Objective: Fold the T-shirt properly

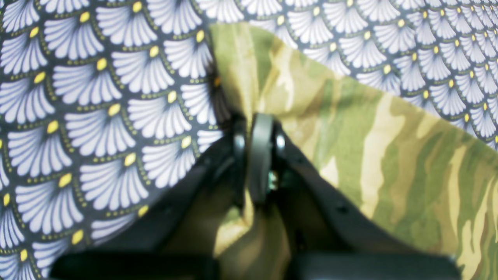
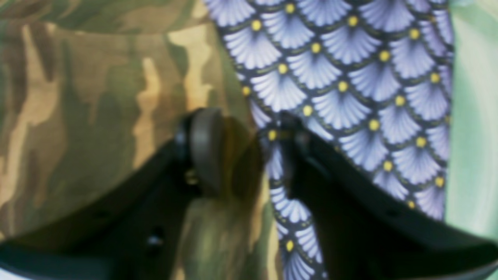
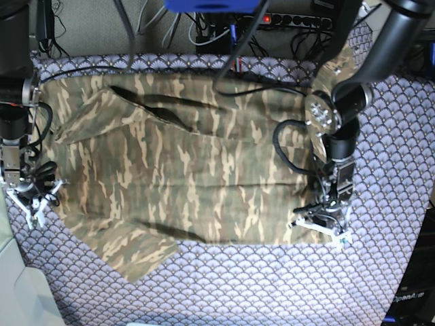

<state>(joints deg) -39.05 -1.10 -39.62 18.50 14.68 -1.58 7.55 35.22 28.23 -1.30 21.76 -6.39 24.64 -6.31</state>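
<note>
The camouflage T-shirt point(image 3: 183, 156) lies spread flat across the fan-scale tablecloth point(image 3: 272, 278), sleeves toward the left. My left gripper point(image 3: 325, 221) sits at the shirt's near right corner. In the left wrist view my left gripper point(image 1: 258, 151) is shut on the shirt's edge point(image 1: 369, 147), close over the tablecloth point(image 1: 97, 116). My right gripper point(image 3: 30, 200) sits at the shirt's left edge. In the right wrist view my right gripper point(image 2: 249, 155) is about half open above the shirt's edge point(image 2: 89, 109), with nothing held between the jaws.
Cables and a power strip point(image 3: 299, 20) run along the table's back edge. A pale surface point(image 3: 20, 292) lies beyond the table's left edge and shows in the right wrist view point(image 2: 470, 116). Both arms' cables hang over the shirt's sides.
</note>
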